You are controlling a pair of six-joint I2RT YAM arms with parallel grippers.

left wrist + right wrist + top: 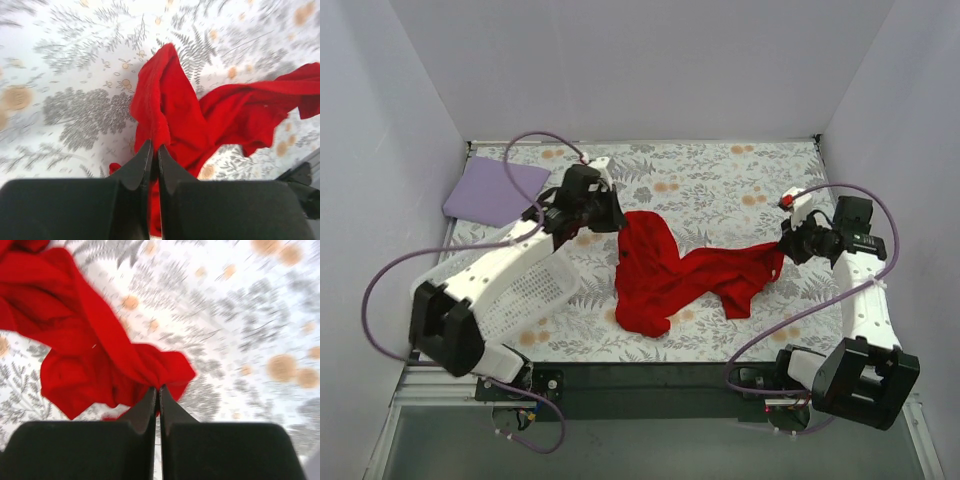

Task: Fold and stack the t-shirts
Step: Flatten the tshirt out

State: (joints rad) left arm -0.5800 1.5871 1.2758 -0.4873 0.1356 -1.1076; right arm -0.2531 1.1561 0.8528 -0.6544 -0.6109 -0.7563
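Note:
A red t-shirt hangs crumpled between my two grippers over the floral tablecloth. My left gripper is shut on its left upper edge; in the left wrist view the gripper pinches the red t-shirt. My right gripper is shut on the shirt's right end; in the right wrist view the gripper pinches the red t-shirt. A folded lavender t-shirt lies at the back left.
A white perforated basket sits at the left under my left arm. Grey walls close in the table on three sides. The dark front edge runs between the arm bases.

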